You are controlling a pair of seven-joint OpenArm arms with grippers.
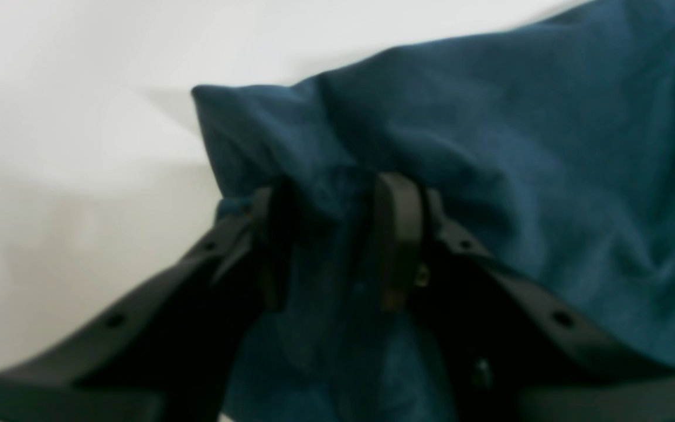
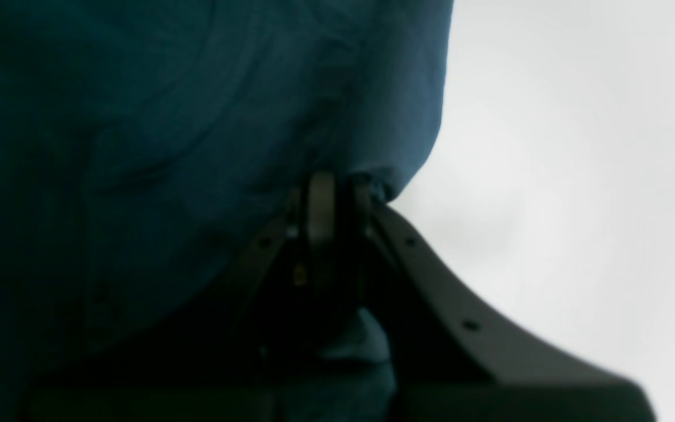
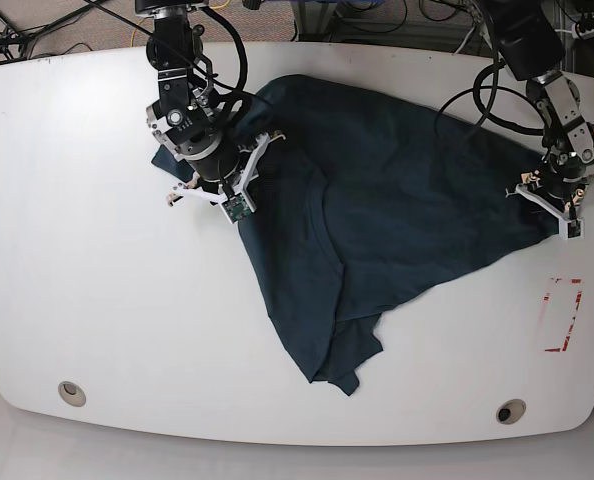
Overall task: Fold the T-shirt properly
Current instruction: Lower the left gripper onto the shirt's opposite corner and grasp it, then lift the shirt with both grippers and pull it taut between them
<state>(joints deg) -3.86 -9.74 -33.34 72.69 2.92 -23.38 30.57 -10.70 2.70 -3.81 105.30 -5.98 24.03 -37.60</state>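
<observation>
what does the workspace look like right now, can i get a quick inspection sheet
surface: white table with rounded corners, two round holes near its front edge.
job's things: T-shirt, dark navy-teal, spread crumpled across the middle, not yet folded, one part trailing toward the front edge.
clutter: red tape rectangle on the table at the base view's right.
grippers: right hand shut on the T-shirt's edge; left hand has cloth bunched between its fingers, a gap still showing between them.
cables: black cables loop from both arms over the far edge.
surroundings: floor and more wiring beyond the table; little else visible.
</observation>
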